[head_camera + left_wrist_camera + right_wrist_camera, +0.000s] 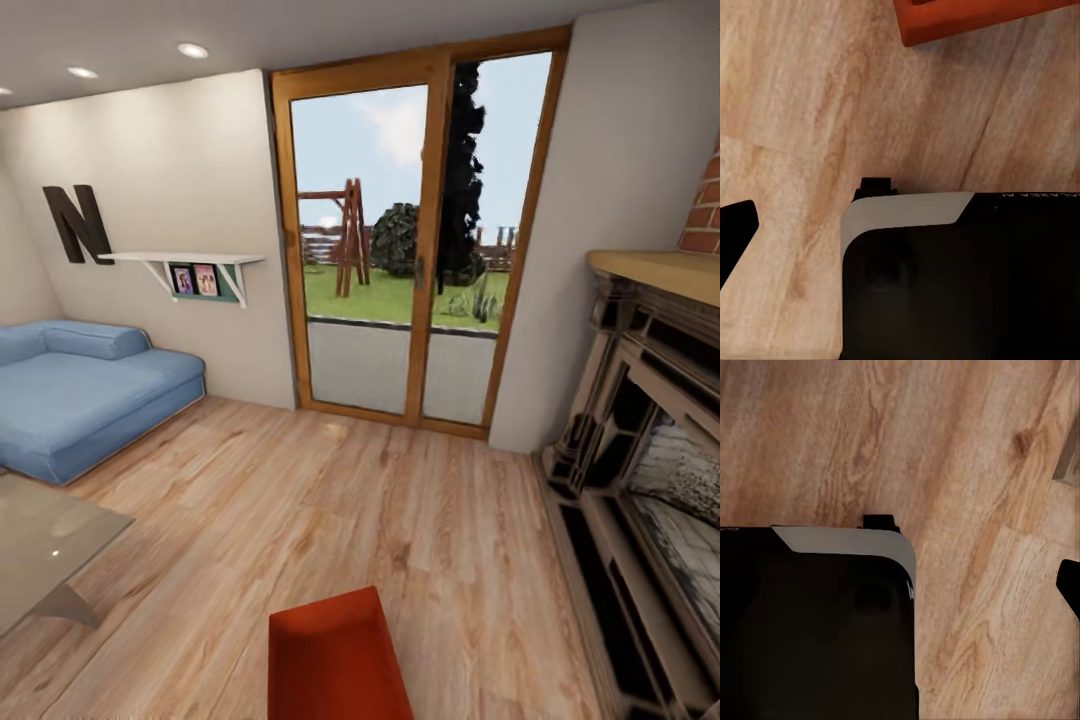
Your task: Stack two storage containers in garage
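Living room | red bin (335,660) on wood floor (400,520), near centre, just ahead of you | hands' state: cannot tell | risk: roll forward, base shoves bin toward glass doors.

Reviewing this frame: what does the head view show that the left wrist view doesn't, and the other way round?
Head view alone: the blue sofa, glass table, wood-framed glass doors, wall shelf and brick fireplace. Left wrist view alone: a dark robot body panel with a pale edge close to the lens. Both: the light wood plank floor and an orange-red storage container resting on it, seen at the frame edge in each. Gripper states cannot be judged.
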`<state>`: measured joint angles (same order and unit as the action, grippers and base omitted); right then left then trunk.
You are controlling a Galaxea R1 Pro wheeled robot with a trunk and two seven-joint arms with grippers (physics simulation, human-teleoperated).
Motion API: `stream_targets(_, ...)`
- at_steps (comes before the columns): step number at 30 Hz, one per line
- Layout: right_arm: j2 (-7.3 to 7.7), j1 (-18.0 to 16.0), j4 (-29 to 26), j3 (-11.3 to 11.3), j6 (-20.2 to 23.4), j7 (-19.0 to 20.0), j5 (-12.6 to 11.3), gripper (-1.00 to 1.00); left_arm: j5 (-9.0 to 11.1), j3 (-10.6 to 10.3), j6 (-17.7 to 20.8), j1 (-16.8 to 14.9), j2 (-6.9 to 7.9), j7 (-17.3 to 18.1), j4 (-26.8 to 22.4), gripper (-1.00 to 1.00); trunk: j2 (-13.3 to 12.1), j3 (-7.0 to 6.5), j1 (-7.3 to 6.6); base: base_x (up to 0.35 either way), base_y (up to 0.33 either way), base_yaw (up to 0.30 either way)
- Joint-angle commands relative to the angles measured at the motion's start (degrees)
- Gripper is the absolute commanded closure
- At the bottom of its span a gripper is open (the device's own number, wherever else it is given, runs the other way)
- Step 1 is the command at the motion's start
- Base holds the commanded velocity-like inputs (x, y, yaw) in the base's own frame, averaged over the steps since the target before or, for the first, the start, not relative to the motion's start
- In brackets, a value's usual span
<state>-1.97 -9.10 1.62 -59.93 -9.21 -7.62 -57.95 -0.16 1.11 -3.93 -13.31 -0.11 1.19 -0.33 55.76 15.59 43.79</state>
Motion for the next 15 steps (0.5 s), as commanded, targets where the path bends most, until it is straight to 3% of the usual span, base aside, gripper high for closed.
stream_targets(1,-0.05,0.0,0.1,-0.5,-0.2,0.0,-0.4,-1.0,0.0,0.1,-0.2,0.0,0.01,0.1,0.1,-1.0,0.0,0.07,0.0,0.0,-0.241,0.062)
stream_targets(8,-0.05,0.0,0.1,-0.5,-0.1,0.0,-0.4,-1.0,0.0,0.1,-0.2,0.0,0.02,0.1,0.1,-1.0,0.0,0.07,0.0,0.0,-0.243,0.018)
stream_targets(15,-0.05,0.0,0.1,-0.5,-0.2,0.0,-0.4,-1.0,0.0,0.1,-0.2,0.0,0.02,0.1,0.1,-1.0,0.0,0.07,0.0,0.0,-0.029,0.113)
